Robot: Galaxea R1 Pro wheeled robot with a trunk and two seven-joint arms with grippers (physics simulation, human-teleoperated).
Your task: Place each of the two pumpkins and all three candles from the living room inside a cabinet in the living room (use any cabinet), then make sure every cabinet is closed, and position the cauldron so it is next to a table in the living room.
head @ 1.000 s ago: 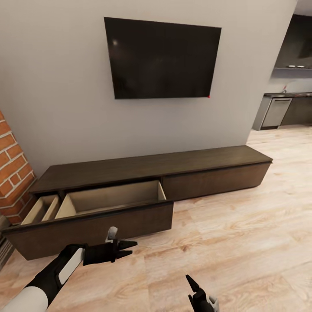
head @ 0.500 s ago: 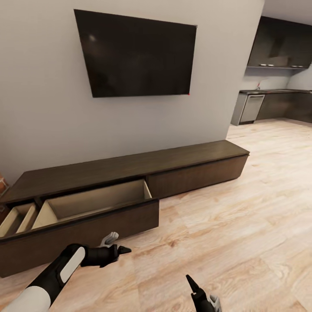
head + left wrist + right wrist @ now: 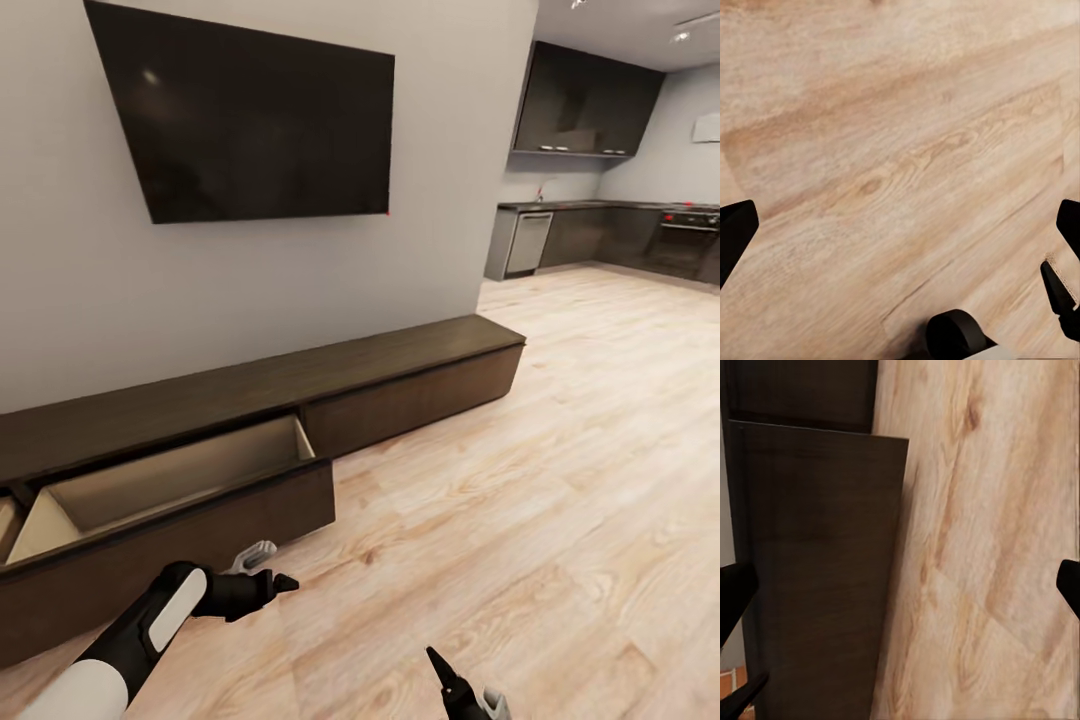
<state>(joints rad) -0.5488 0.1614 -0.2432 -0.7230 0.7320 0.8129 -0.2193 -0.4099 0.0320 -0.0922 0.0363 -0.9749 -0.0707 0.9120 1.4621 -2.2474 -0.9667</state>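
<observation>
The cabinet (image 3: 250,390) is a long, low, dark-brown unit along the grey wall. One wide drawer (image 3: 170,480) is pulled out, and its pale inside is empty. My left gripper (image 3: 270,570) hovers open over the wood floor just in front of that drawer's front panel. The left wrist view shows the left gripper (image 3: 900,229) with its fingers spread wide above bare floorboards. My right gripper (image 3: 462,685) is low, near my body, and open. In the right wrist view the right gripper (image 3: 900,585) points at the dark drawer front (image 3: 817,570). Pumpkins, candles and cauldron are out of view.
A black TV (image 3: 250,120) hangs on the wall above the cabinet. A second compartment of the open drawer (image 3: 6,520) shows at the left edge. Light wood floor (image 3: 560,450) stretches right toward a dark kitchen (image 3: 600,230) in the back.
The camera has swung to the right, so the brick corner has left the picture and more kitchen shows. My left gripper sits slightly lower and closer to my body. Both grippers stay open.
</observation>
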